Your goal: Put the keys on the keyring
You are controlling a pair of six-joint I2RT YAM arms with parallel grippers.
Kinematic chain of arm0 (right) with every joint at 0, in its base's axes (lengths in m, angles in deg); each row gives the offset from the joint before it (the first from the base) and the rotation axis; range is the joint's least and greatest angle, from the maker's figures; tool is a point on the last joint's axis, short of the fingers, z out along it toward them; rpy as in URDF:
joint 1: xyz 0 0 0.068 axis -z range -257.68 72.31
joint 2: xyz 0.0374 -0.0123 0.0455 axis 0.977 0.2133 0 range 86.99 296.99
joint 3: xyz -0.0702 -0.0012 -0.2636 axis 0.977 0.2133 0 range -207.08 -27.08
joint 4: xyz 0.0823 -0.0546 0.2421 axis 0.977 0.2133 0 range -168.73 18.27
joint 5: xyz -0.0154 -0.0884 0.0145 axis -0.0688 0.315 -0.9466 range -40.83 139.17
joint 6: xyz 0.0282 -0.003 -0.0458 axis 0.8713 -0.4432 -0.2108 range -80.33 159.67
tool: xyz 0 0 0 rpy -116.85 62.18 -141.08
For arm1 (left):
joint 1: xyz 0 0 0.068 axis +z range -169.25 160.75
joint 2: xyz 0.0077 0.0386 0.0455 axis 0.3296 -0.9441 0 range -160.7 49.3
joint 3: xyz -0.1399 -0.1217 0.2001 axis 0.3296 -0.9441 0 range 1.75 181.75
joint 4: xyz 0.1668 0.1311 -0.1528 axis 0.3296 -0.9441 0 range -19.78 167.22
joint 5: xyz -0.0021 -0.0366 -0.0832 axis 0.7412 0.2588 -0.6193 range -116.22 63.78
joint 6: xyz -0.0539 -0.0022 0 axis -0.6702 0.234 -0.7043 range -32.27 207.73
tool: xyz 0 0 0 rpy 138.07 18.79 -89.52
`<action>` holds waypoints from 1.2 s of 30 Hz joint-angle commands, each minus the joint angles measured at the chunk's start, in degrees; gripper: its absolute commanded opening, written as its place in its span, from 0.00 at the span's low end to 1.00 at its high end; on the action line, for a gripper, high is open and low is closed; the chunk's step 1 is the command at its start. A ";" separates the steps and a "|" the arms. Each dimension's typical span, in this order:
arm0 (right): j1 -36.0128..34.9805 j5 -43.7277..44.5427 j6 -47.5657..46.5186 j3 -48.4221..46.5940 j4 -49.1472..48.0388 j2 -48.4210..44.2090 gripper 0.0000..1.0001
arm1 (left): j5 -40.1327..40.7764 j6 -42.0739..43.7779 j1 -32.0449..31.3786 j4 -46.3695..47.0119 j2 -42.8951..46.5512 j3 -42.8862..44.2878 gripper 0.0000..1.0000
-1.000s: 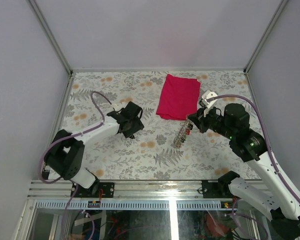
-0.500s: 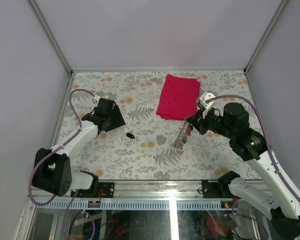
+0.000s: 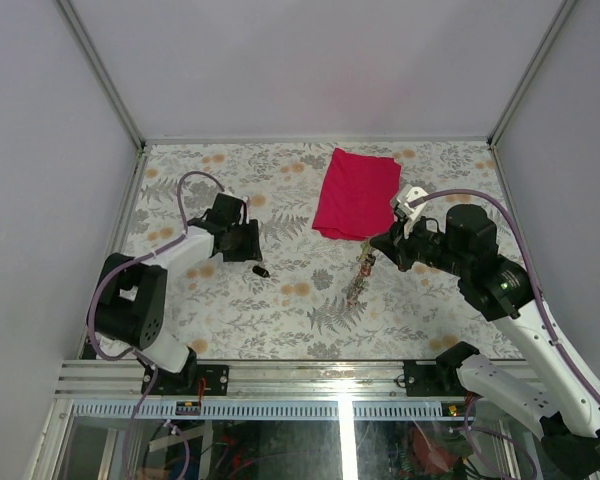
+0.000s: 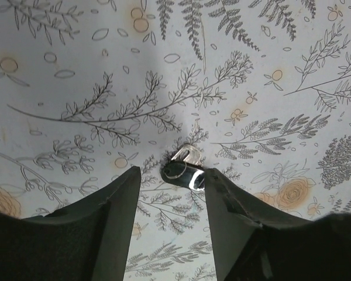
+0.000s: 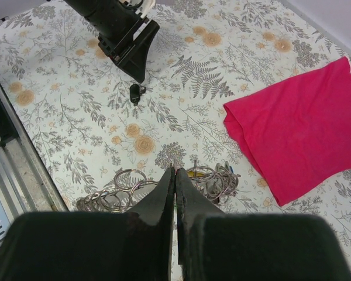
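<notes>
Straddling the black-headed key (image 4: 186, 171) flat on the counter (image 4: 76, 70) with left jaws open, right jaws pinched shut on the hanging keyrings (image 5: 124, 179). Risk on closing: skidding the key aside, not pinching it.

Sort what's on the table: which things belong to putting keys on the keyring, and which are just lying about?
Belongs to the job:
- black-headed key, on the table between the jaws of the open left gripper
- bunch of metal keyrings, hanging from the shut right gripper

Just lying about:
- red cloth, folded, at the far side
</notes>
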 commanded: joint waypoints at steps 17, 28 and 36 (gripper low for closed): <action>0.17 -1.92 -0.56 -4.08 -3.94 0.35 0.00 | -2.65 8.49 0.07 2.98 -5.92 2.75 0.35; 0.20 -2.00 -0.32 -3.85 -4.32 0.17 0.00 | -3.66 8.56 0.10 3.44 -5.81 2.12 0.15; 0.19 -2.17 -0.19 -3.72 -4.53 0.09 0.00 | -4.00 8.33 0.08 3.41 -4.60 1.40 0.00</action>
